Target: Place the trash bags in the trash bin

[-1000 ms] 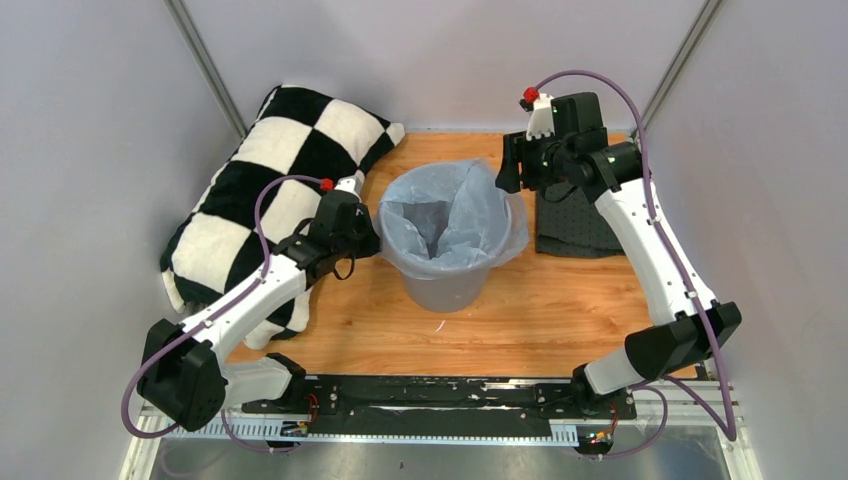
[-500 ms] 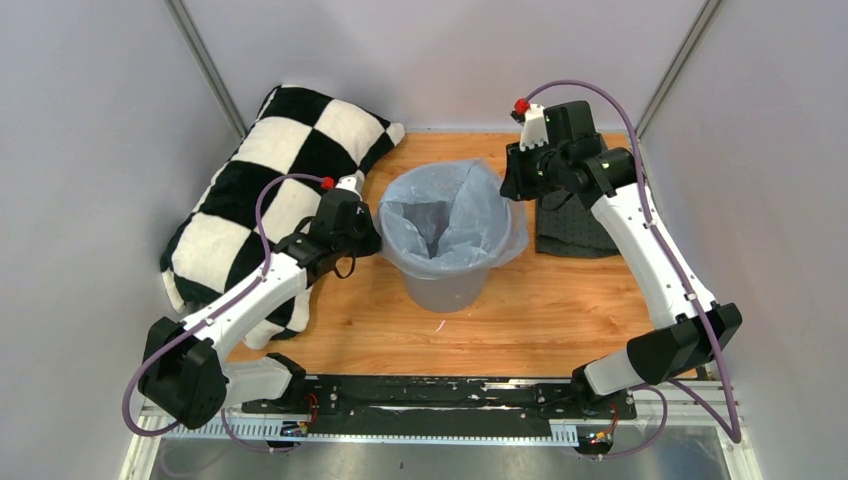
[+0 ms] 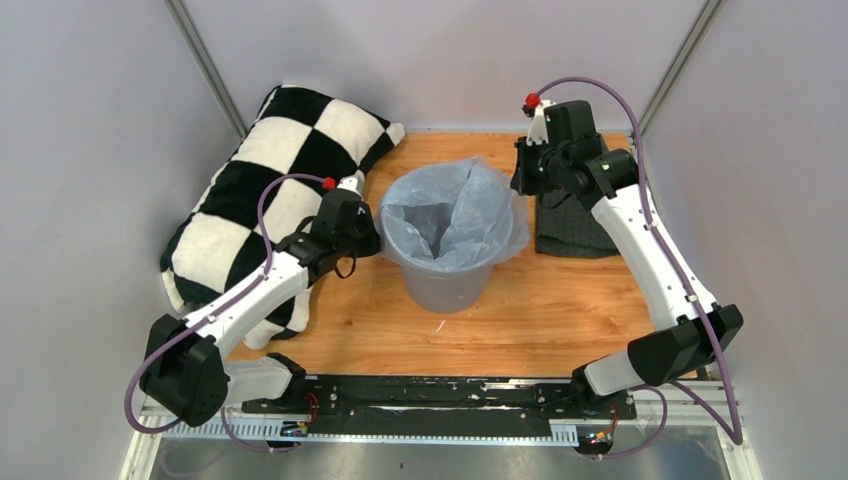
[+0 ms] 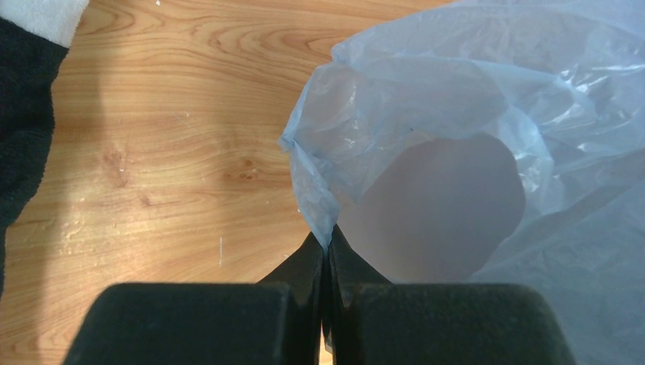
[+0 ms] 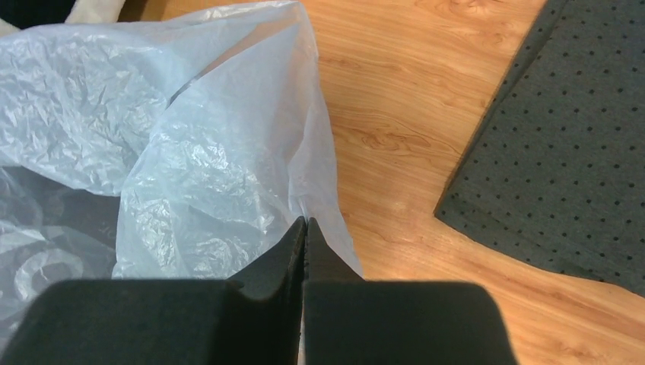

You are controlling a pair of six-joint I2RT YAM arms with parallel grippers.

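Observation:
The light grey trash bin [image 3: 445, 285] stands upright mid-table. A pale blue crinkly trash bag [image 3: 462, 212] lines it, its rim draped over the bin's edge. My left gripper [image 3: 377, 238] is at the bin's left rim. In the left wrist view that gripper [image 4: 328, 245] is shut on a pinched fold of the bag [image 4: 426, 91]. My right gripper [image 3: 518, 180] hangs at the bin's far right rim. In the right wrist view it [image 5: 306, 222] is shut, with the bag's film [image 5: 190, 152] running into its tips.
A black-and-white checkered pillow [image 3: 270, 190] lies along the left side, behind the left arm. A dark grey dotted cloth [image 3: 575, 225] lies flat to the right of the bin, under the right arm. Slanted frame posts stand at both back corners.
My right gripper has gone from open to shut at the bag's right edge and shifted slightly right. The left arm, bag and bin have stayed put.

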